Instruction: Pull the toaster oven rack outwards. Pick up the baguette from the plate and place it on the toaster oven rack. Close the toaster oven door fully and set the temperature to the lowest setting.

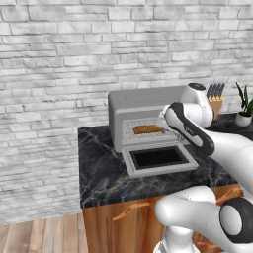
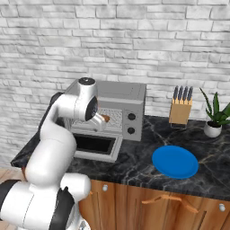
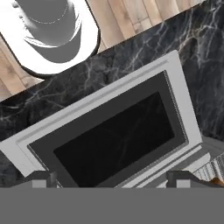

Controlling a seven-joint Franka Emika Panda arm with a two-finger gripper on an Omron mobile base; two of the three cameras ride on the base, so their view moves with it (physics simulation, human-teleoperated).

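Fingers (image 3: pixel 113 178) wide apart, empty.

1. One toaster oven (image 1: pixel 143 101), with one toaster oven door (image 1: pixel 159 159) and one toaster oven rack (image 1: pixel 141 123).
2. Two knobs (image 2: pixel 131 116) on its panel.
3. One baguette (image 1: pixel 147 129).
4. One plate (image 2: pixel 174 161).
5. One knife block (image 2: pixel 180 110) holding four knives.
6. One potted plant (image 2: pixel 214 117).
7. One counter (image 1: pixel 101 168).
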